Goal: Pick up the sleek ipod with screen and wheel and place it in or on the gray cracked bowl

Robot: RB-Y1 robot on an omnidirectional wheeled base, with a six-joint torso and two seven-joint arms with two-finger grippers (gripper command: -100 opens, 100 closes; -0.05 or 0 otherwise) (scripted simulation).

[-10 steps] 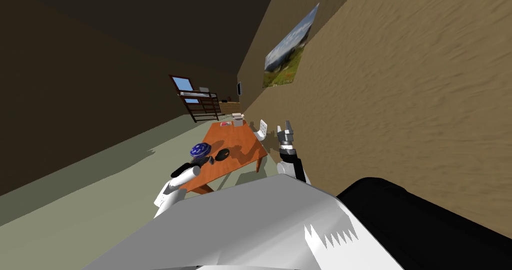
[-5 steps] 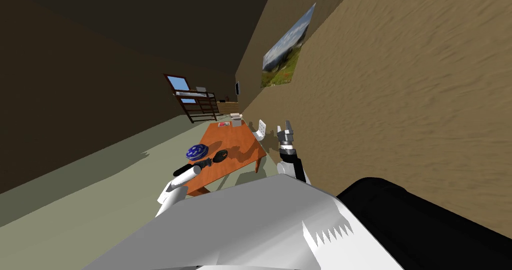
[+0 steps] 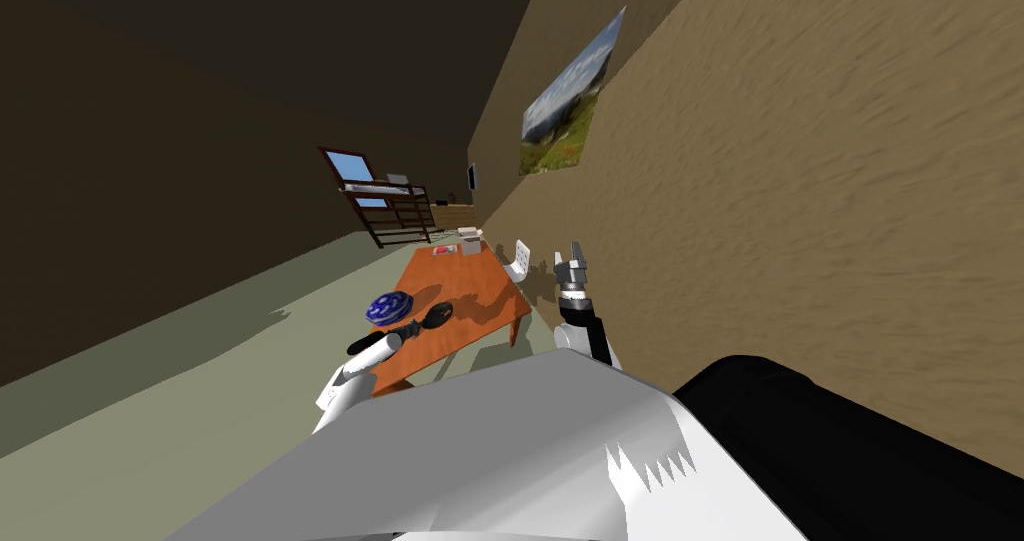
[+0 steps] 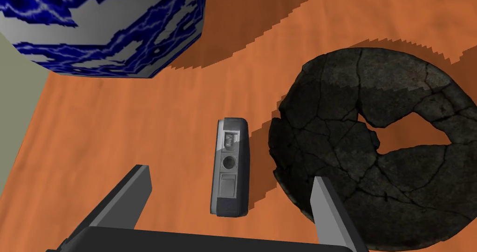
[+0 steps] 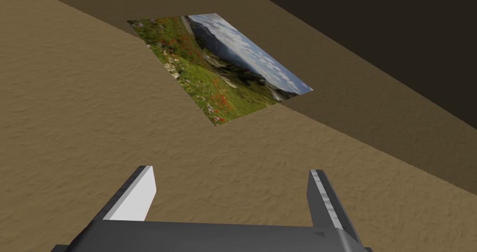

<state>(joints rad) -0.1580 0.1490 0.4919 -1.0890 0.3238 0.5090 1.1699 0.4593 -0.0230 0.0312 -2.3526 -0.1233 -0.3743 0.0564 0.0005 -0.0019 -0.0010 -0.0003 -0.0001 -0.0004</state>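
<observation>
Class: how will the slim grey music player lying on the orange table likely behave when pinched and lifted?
Slim grey boxy music player: probably stiff and light, being small and flat-sided. Smooth faces may slip. Lying flat on the orange table, it should slide, not roll.

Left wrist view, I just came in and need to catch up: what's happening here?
The left arm's jaws stand open over the orange wooden table, with the slim grey ipod lying flat between them, not yet gripped. The dark grey cracked bowl sits just beside it, a blue-and-white patterned pot farther off. The right arm's jaws are open too, raised near the wall.
</observation>
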